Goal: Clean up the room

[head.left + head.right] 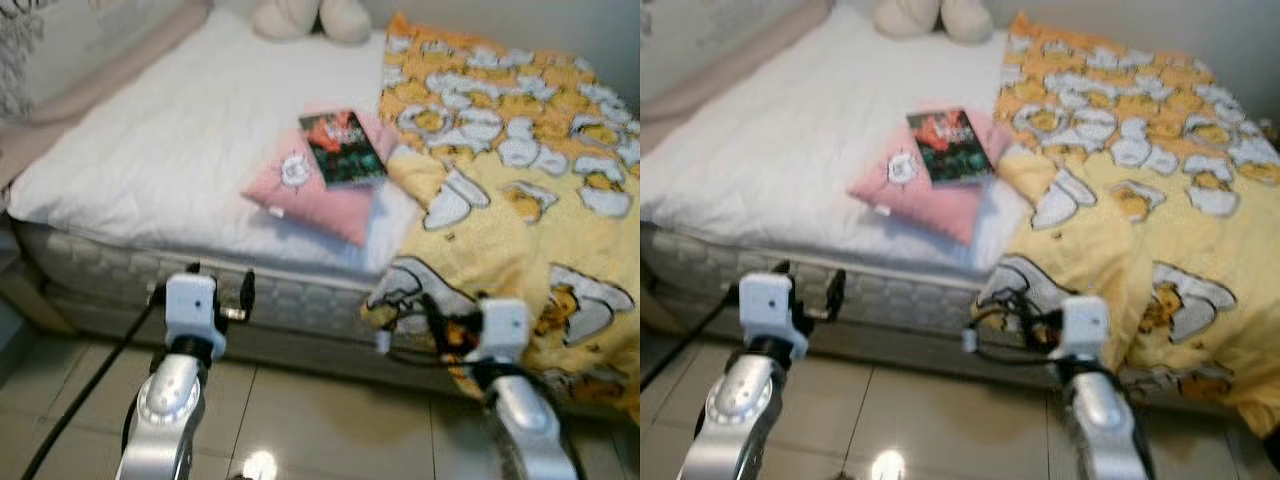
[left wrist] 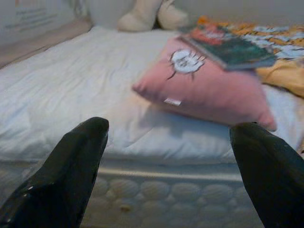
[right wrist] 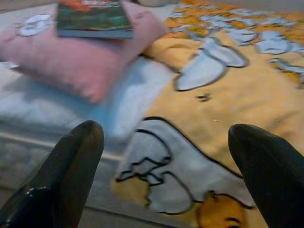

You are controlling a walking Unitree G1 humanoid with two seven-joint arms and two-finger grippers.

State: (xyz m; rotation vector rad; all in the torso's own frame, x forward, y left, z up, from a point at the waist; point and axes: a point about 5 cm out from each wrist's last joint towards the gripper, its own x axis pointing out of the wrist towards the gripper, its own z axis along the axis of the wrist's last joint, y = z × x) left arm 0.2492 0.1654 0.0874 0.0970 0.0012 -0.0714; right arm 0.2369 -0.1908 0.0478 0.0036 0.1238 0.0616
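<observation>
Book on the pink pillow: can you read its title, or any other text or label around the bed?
Book cover: red lettering at the top, too blurred to read.
Pink pillow: a round white drawing and a small white tag, no legible words.
Yellow blanket: cartoon pattern, no text made out.
Nothing here can be quoted.
</observation>
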